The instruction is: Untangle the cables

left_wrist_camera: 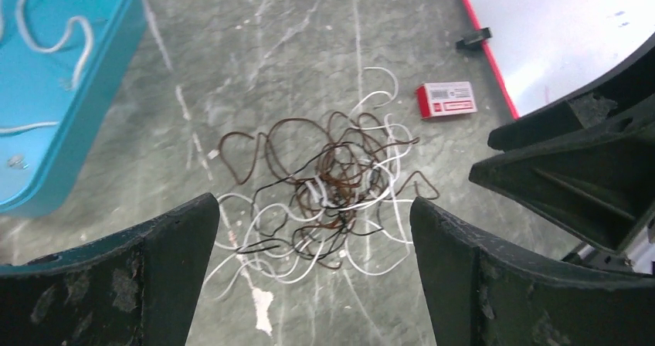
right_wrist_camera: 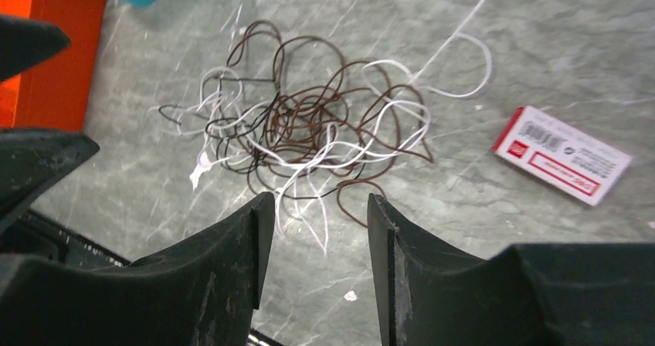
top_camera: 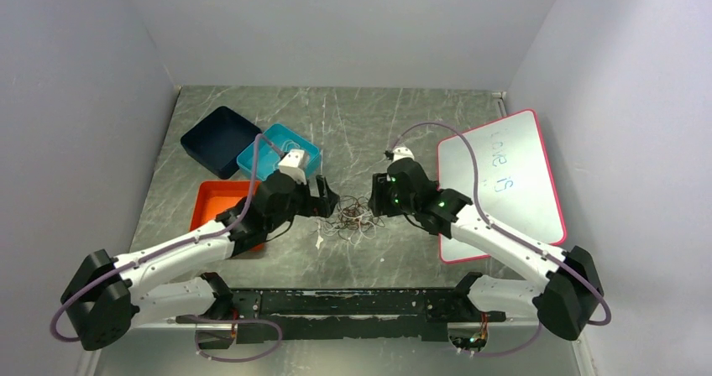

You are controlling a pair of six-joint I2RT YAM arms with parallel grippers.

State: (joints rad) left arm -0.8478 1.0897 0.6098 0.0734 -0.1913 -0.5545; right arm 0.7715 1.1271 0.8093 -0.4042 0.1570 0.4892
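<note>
**Claw state.** The left claw is spread wide and holds nothing. It hovers low at the left side of the tangle. The right claw is spread to a narrow gap with nothing pinched. A white strand runs on the bench under that gap; it is not touched.

**Work item.** The cables are a loose knot of very thin, curly wires in whitish-grey, dark brown and black. They lie on the grey marbled bench at its middle, between the two claws.

**Recommended procedure (judgement).**
1. Select one outlying strand per claw, not the dense brown core.
2. A white loop projects on the side toward the small red-and-white cardboard box. A brown loop projects toward the turquoise plastic tray. Both stand apart from the core and suit a single-strand pinch.
3. Lower the fingertips to the bench so the wire cannot slip beneath them.
4. Close on one strand only. Draw the claws apart slowly, one left and one right, keeping low.
5. Stop if the whole knot drags along.

**Surroundings.** The box lies near the tangle; keep the fingers off it. The turquoise tray, far left, already holds a white cable, so it is probably where freed strands go. The orange plastic tray sits near left.
</note>
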